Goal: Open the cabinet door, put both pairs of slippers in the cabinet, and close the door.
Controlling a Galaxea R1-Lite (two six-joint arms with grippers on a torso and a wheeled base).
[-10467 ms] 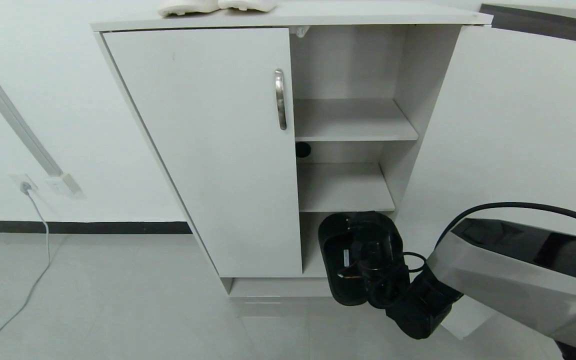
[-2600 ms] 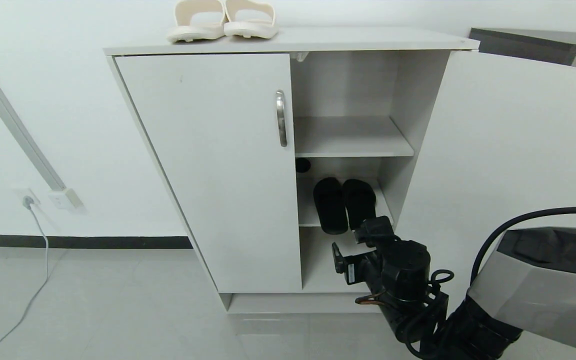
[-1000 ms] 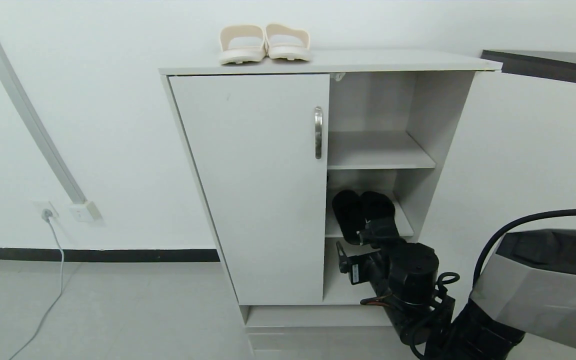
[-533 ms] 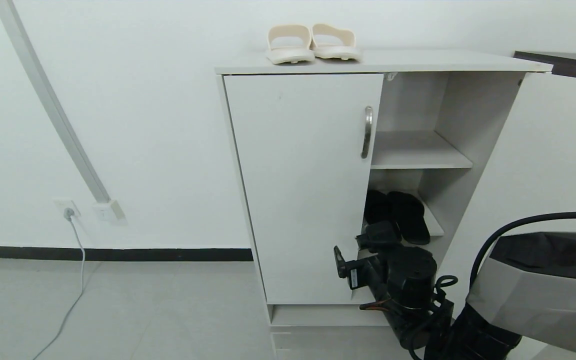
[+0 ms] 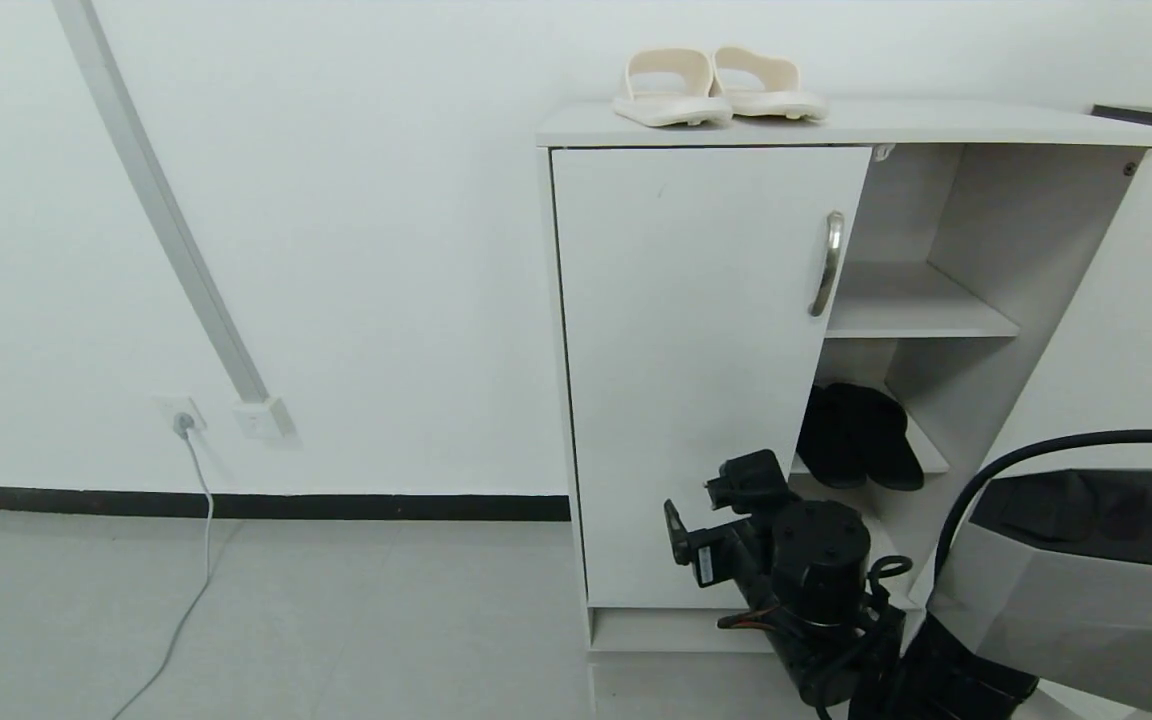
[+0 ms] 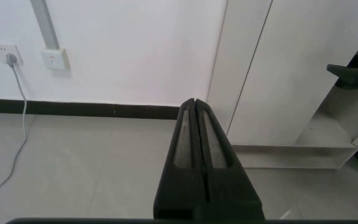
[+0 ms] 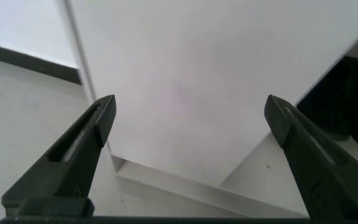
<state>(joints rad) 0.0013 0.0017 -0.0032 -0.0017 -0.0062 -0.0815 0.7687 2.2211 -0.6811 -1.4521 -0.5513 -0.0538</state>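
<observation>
Right claw (image 5: 706, 500), matte black and spread wide, faces the smooth white cabinet door (image 5: 696, 350); left claw (image 6: 194, 106) pressed shut.

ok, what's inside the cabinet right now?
A pair of black slippers sits on the middle shelf, seen through the open right side. The closed left door hides the left half, and the right arm covers part of the bottom compartment.

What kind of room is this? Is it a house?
Probably a plain indoor room or entryway: a white shoe cabinet holds black slippers, cream slippers sit on top, and a wall socket is nearby.
</observation>
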